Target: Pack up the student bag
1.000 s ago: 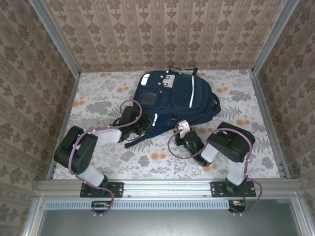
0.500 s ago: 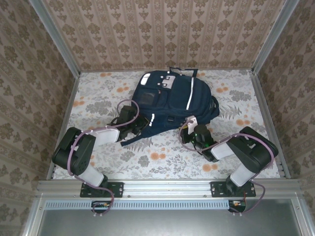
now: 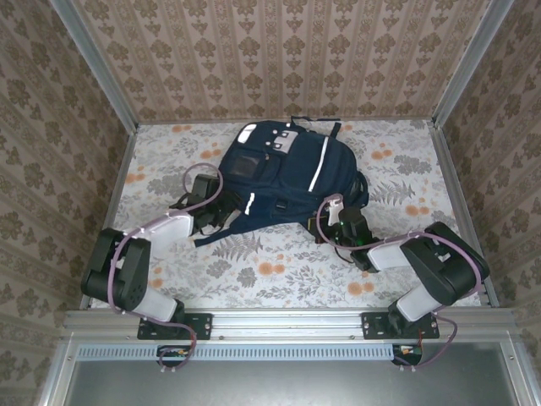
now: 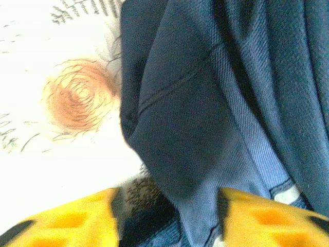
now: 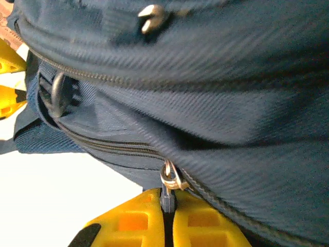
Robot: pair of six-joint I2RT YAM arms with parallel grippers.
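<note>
The student bag [image 3: 283, 169], navy with white stripes, lies flat at the back middle of the table. My left gripper [image 3: 225, 218] is at its near-left corner by a dark strap [image 3: 211, 237]. In the left wrist view its yellow fingers [image 4: 67, 221] stand apart, open, with a fold of navy bag fabric [image 4: 205, 128] hanging loose between them. My right gripper [image 3: 331, 207] is at the bag's near edge. It [image 5: 168, 218] is shut on the zipper pull [image 5: 169, 185], which sits on a zip line [image 5: 113, 146] along the bag's side.
Patterned walls and metal frame posts [image 3: 93, 68] close in the table on three sides. Floral cloth [image 3: 279, 271] lies bare between the arms and the bag. A plastic strap loop [image 5: 56, 95] hangs at the bag's corner.
The left gripper has opened and let go of the bag's fabric. The bag has shifted slightly left. The right arm has risen a little, still on the zipper pull.
</note>
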